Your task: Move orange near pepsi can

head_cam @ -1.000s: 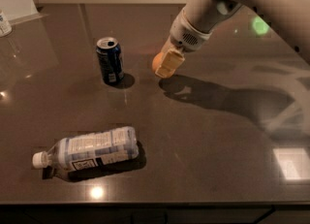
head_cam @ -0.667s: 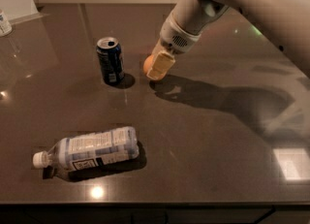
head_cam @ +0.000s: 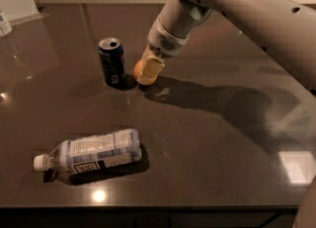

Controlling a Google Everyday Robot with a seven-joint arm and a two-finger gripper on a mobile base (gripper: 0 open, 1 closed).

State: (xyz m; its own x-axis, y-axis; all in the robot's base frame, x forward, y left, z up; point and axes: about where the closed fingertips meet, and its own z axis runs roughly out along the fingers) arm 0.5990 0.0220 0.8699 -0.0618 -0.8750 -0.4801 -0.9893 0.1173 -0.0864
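The pepsi can (head_cam: 112,61) is dark blue with a silver top and stands upright on the dark table, left of centre. The orange (head_cam: 138,69) shows as a small orange patch just right of the can, mostly hidden behind a pale fingertip. My gripper (head_cam: 147,70) reaches down from the upper right and is opening around the orange, low over the table and close beside the can.
A clear plastic water bottle (head_cam: 91,151) lies on its side near the front left of the dark table (head_cam: 212,143). A white object (head_cam: 4,23) sits at the far left edge. My arm (head_cam: 237,5) crosses the upper right.
My gripper has moved left with the orange, from well right of the can to right beside it, and has come lower toward the table.
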